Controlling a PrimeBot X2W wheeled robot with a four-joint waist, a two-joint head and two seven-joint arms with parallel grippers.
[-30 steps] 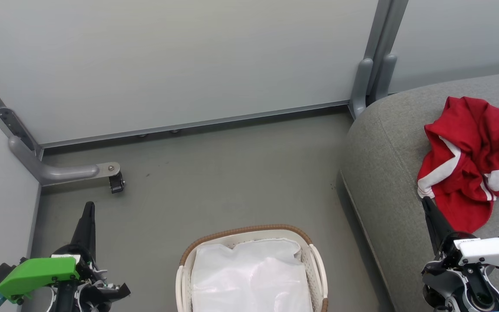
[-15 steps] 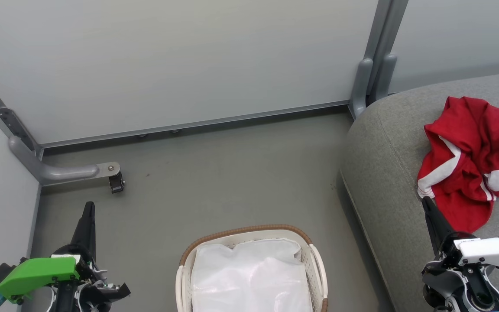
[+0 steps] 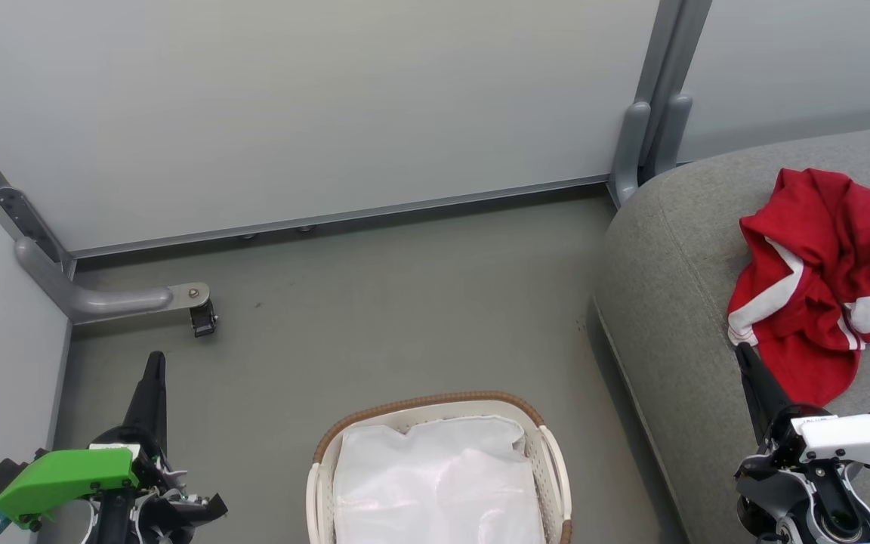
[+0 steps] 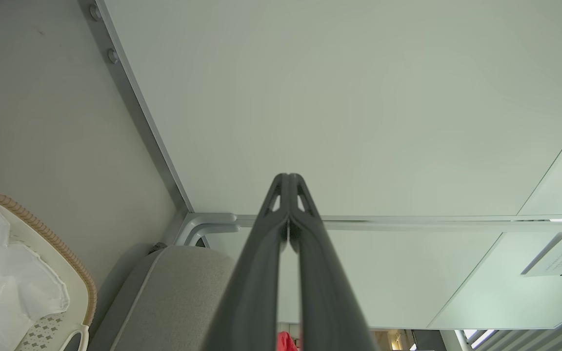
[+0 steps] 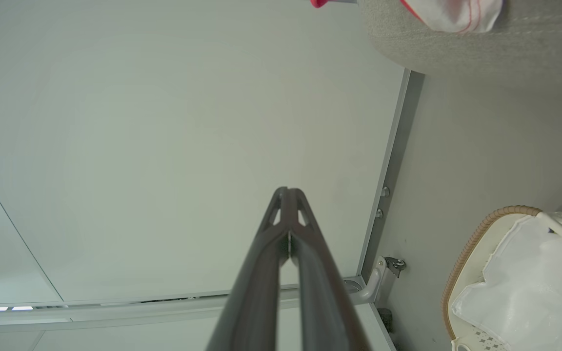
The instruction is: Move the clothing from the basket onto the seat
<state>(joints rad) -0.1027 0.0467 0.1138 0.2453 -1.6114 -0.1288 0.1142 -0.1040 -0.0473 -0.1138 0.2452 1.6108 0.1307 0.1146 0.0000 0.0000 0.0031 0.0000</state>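
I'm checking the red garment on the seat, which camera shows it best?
The head view: the red garment lies crumpled on the seat, nearly whole. The right wrist view catches a white-and-red edge; the left wrist view, a red sliver.

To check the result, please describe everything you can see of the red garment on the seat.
The red garment looks like soft cloth, red with broad white stripes and a white edge at its lower left. It lies crumpled in a loose heap, not folded, on top of the grey seat, near the seat's rounded corner. It rests on the fabric, and nothing holds it.
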